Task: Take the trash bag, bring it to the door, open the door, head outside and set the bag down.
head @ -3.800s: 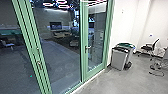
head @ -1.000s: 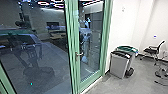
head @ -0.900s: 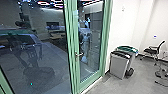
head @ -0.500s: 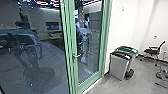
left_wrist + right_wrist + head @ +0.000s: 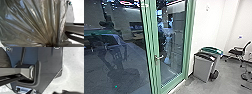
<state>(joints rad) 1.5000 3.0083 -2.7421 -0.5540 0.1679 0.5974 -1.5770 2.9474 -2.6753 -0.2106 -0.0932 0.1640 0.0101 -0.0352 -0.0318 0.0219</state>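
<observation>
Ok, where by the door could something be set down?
Likely the floor before the bins, bordered by the green-framed door, or between bins and chair. Crowded: by the wall, where the bins stand close together.

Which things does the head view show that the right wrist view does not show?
Head view: the glass door with its green frame, the door handle, two bins and an office chair.
Right wrist view: the robot's dark plate, the jointed bar, and the crinkled edge of what looks like the trash bag.
Both: the floor.
</observation>
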